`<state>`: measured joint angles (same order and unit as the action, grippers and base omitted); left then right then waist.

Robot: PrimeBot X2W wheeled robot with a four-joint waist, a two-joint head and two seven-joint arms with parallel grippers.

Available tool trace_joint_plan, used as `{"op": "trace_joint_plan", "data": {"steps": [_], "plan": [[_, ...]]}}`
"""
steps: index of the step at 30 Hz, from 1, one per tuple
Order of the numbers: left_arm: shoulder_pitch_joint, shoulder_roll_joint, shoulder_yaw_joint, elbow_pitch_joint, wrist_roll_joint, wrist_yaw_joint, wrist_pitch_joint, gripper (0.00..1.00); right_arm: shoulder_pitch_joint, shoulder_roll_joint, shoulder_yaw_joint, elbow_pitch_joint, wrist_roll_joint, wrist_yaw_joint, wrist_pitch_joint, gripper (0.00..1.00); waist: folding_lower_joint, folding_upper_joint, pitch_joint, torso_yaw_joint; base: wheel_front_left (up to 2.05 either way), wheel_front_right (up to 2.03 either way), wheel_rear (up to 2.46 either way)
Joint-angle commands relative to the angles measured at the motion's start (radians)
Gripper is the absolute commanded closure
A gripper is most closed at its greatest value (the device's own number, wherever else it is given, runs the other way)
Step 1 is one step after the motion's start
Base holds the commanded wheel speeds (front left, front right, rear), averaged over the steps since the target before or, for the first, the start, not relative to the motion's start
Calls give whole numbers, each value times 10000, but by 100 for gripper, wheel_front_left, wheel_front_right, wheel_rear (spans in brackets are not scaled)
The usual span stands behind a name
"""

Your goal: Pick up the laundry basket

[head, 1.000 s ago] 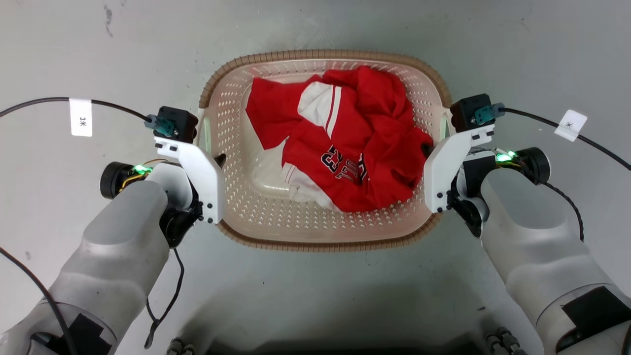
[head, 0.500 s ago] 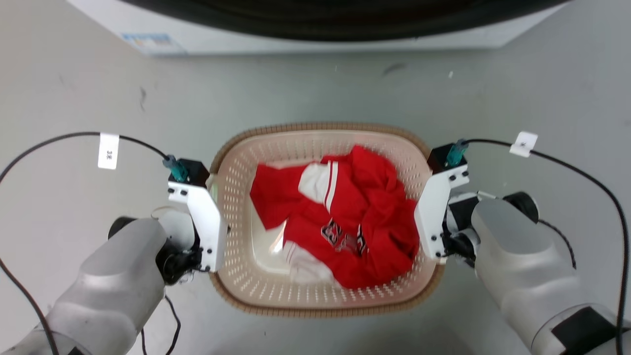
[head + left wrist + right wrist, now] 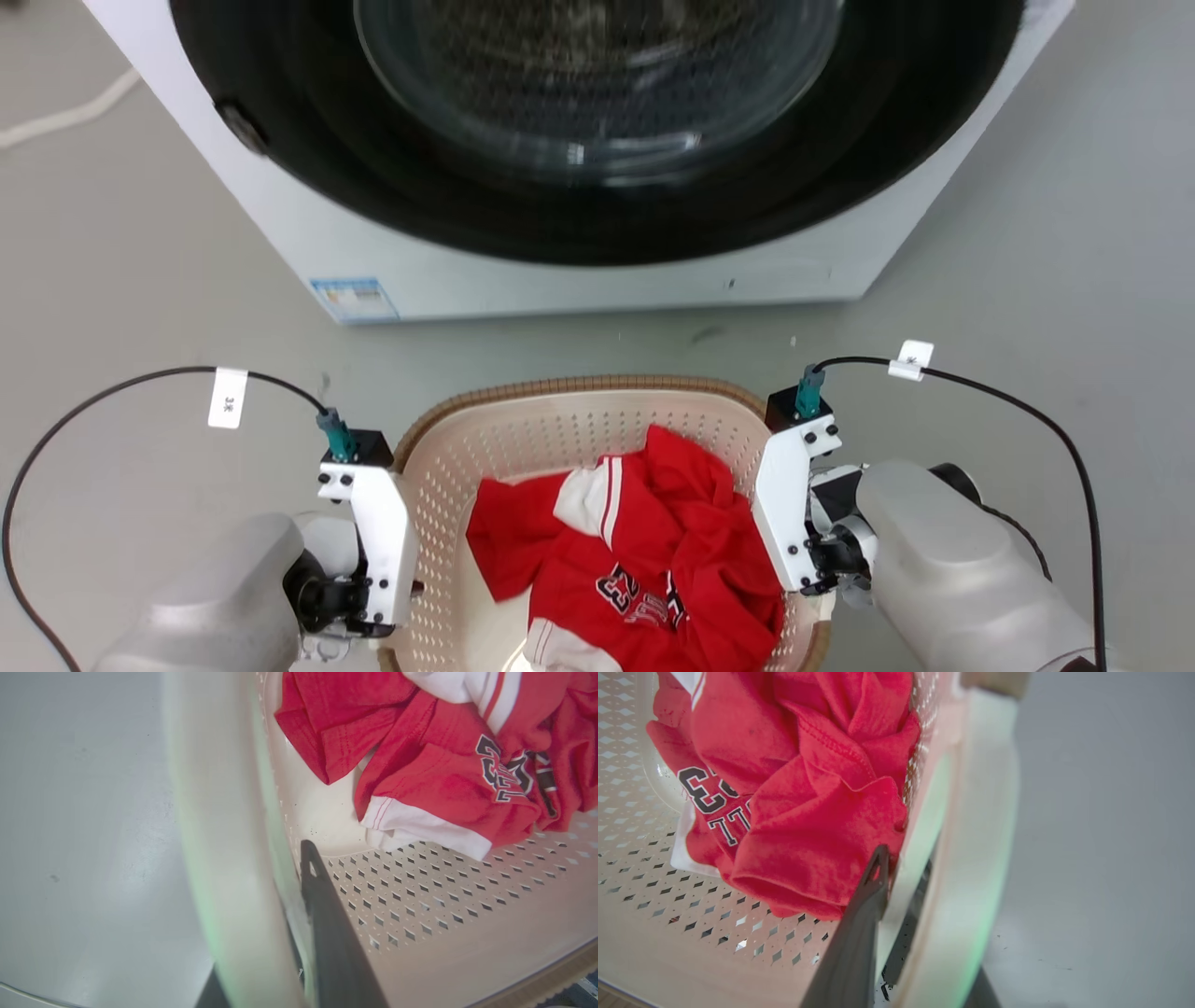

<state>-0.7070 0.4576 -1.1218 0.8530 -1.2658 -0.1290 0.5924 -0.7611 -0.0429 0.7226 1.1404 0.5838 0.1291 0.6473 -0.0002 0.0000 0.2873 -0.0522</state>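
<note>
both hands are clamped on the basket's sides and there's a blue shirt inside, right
No: the shirt in the laundry basket is red and white, not blue, per the head view. The left hand and right hand do clamp its sides.

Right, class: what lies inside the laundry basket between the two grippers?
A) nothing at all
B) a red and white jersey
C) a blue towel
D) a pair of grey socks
B: a crumpled red and white jersey with dark lettering lies on the floor of the perforated laundry basket.
</note>
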Motion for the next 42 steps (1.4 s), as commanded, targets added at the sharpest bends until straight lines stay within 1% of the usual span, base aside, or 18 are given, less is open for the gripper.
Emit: {"op": "trace_joint_plan", "data": {"steps": [1,8,13,16,25,42], "plan": [[226,158,-91,65,4,-22,152,100,91,-132,98,-59,12,28,44,100,2,0,-761,-115,0,0,0],[480,473,-381,-11,-311,-20,939,100,312,-150,257,32,704,28,700,100,2,0,-1864,-103,0,0,0],[661,474,-516,-61,-536,-20,1346,100,621,-164,334,226,1097,28,1139,100,2,0,-2639,-74,0,0,0],[707,464,-536,-59,-701,-20,1535,100,664,-172,402,254,1287,28,1381,100,2,0,-2894,-92,0,0,0],[911,351,-587,105,-939,-20,1930,100,648,-172,504,308,1688,28,1679,100,2,0,-3188,-195,0,0,0],[917,87,-623,228,-1023,-21,2021,100,403,-150,841,424,1970,28,1699,100,2,0,-3289,-130,0,0,0]]}}
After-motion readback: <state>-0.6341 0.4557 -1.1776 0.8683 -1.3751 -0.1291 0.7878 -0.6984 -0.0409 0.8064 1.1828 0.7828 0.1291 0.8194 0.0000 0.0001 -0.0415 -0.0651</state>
